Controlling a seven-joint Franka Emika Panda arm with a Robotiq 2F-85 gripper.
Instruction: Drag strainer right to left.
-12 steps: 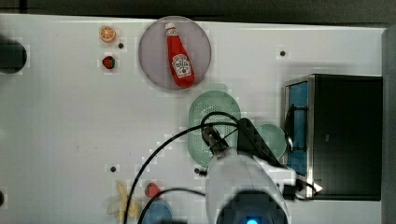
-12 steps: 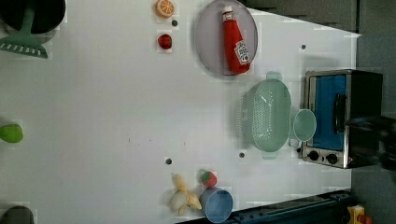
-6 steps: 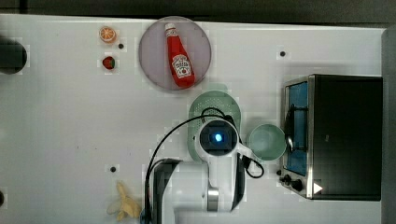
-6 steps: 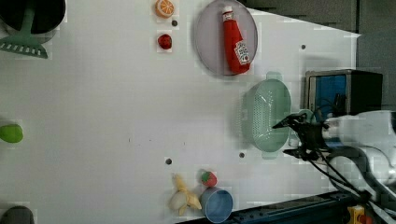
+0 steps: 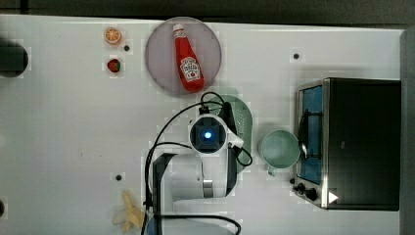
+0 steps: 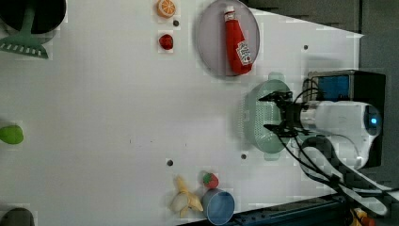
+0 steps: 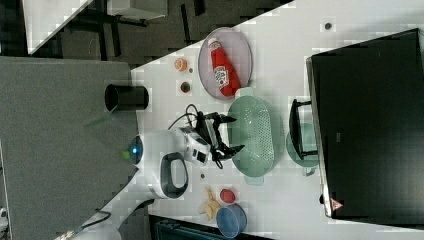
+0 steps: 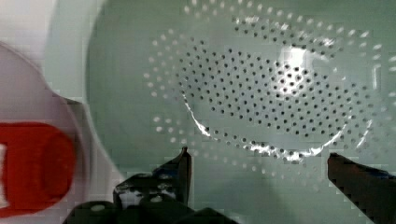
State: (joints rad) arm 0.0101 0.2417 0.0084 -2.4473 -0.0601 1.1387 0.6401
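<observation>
— Strainer point(image 6: 261, 117) first: where does it sit?
— On the white desk point(image 6: 103, 117), between the grey plate point(image 6: 209, 40) and the toaster oven point(image 5: 362, 142), beside the mint mug point(image 5: 279, 148).
— What lies on that plate?
— A ketchup bottle point(image 6: 236, 40).
— And your hand point(image 6: 275, 114)?
— It hangs over the strainer's perforated bowl, fingers point(image 8: 180, 170) spread wide, holding nothing.
</observation>
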